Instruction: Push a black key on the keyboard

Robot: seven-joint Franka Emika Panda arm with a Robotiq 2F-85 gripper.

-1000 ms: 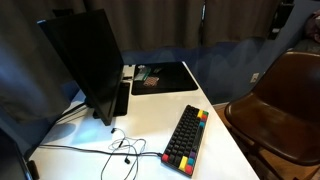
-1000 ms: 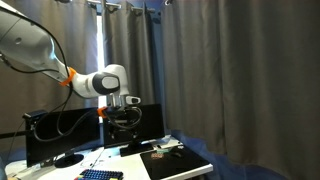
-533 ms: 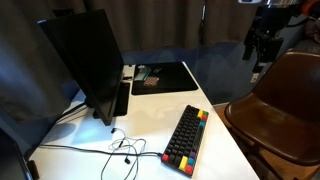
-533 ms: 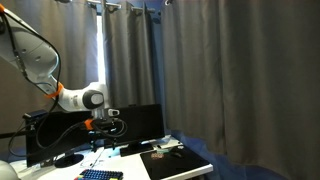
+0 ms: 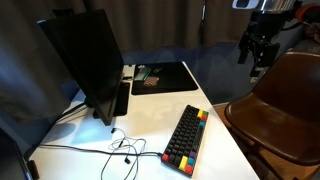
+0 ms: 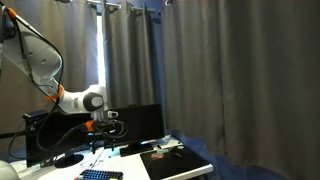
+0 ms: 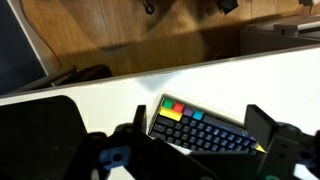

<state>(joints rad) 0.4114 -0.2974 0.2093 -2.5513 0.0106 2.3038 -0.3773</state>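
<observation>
The keyboard lies near the front edge of the white table, with black keys in the middle and red, yellow, green and blue keys along its edges. It also shows in the wrist view and at the bottom of an exterior view. My gripper hangs in the air well above and beyond the keyboard, touching nothing. In the wrist view the gripper has its two fingers wide apart and empty, with the keyboard seen between them far below.
A black monitor stands on the table's left. A flat black desk mat with a small object lies at the back. Loose cables lie beside the keyboard. A brown chair stands next to the table.
The arm has come down from high up and the gripper has moved into view above the table. In the last half second it shifted only slightly.
</observation>
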